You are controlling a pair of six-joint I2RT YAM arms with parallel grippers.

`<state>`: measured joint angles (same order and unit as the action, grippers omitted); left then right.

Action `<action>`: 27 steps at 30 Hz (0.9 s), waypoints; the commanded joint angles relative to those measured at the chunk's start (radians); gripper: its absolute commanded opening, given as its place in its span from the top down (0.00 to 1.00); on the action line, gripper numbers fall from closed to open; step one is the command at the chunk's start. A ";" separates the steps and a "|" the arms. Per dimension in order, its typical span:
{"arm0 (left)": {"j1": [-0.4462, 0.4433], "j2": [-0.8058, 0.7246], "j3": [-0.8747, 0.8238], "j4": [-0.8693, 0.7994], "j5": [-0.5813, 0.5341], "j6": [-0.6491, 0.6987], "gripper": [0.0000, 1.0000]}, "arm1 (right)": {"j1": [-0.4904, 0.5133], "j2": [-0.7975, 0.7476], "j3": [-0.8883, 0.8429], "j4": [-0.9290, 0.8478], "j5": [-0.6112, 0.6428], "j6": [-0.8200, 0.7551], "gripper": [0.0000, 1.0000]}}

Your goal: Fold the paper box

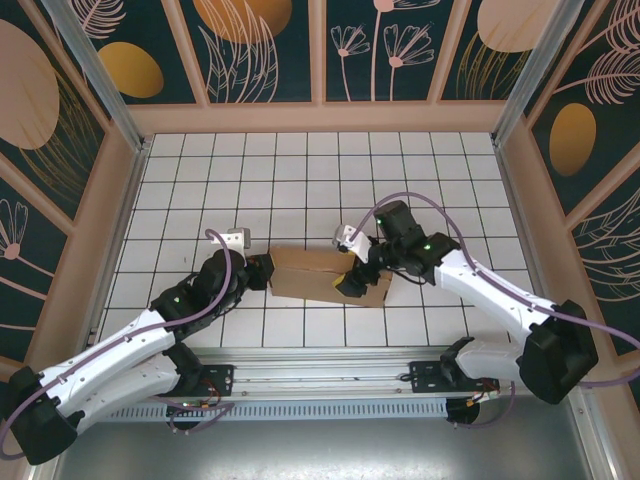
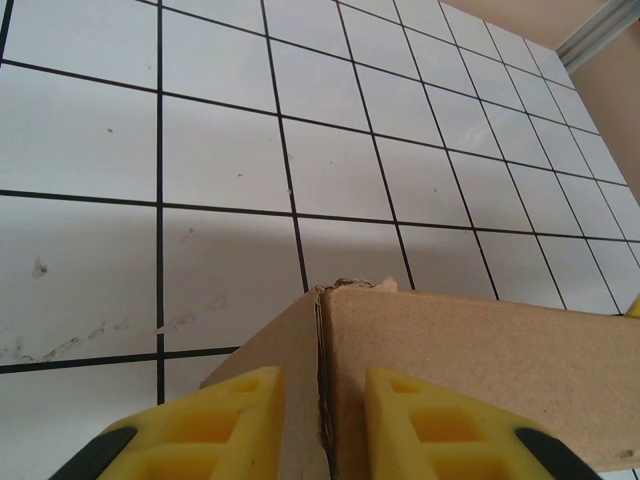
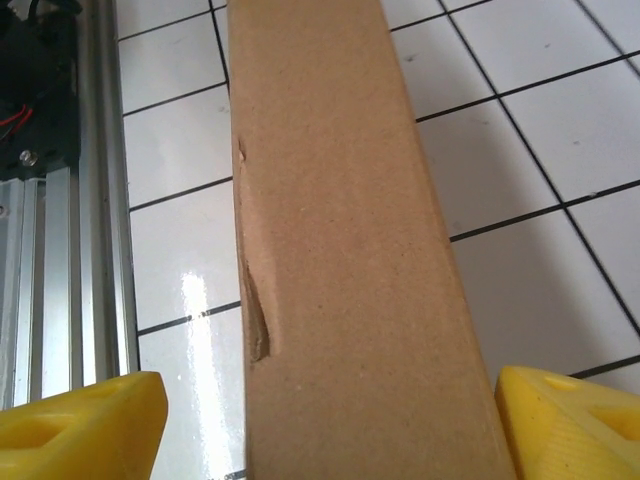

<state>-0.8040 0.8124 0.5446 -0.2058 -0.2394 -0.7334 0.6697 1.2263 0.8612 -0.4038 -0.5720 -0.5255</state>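
Our left pincer (image 2: 322, 400) pinches the paper box (image 1: 310, 275) while our right pincer (image 3: 325, 415), wide astride its wall, may crease it closing askew.

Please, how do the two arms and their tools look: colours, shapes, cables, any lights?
The left arm and the right arm have white links, black joints, a small green light and a loose purple cable each. The left tool and the right tool carry two blocky yellow fingers; on the left ones square hollow cells show.
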 commanded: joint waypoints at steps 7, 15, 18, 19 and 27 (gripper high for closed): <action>-0.003 0.000 0.006 -0.071 0.009 0.018 0.73 | 0.023 -0.020 -0.036 0.096 0.094 -0.052 0.57; -0.003 -0.024 0.104 -0.137 -0.048 0.042 0.50 | 0.087 -0.061 -0.027 0.136 0.259 -0.118 0.71; -0.003 -0.049 0.167 -0.164 -0.082 0.060 0.40 | 0.136 -0.100 -0.055 0.221 0.415 -0.172 0.69; -0.003 -0.057 0.190 -0.175 -0.097 0.068 0.38 | 0.153 -0.112 -0.069 0.261 0.472 -0.197 0.69; -0.003 -0.066 0.243 -0.189 -0.181 0.094 0.35 | 0.236 -0.126 -0.310 0.663 0.727 -0.356 0.64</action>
<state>-0.8040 0.7429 0.7853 -0.3641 -0.3775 -0.6640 0.8806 1.0977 0.6258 0.0502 0.0227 -0.7967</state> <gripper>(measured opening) 0.647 0.362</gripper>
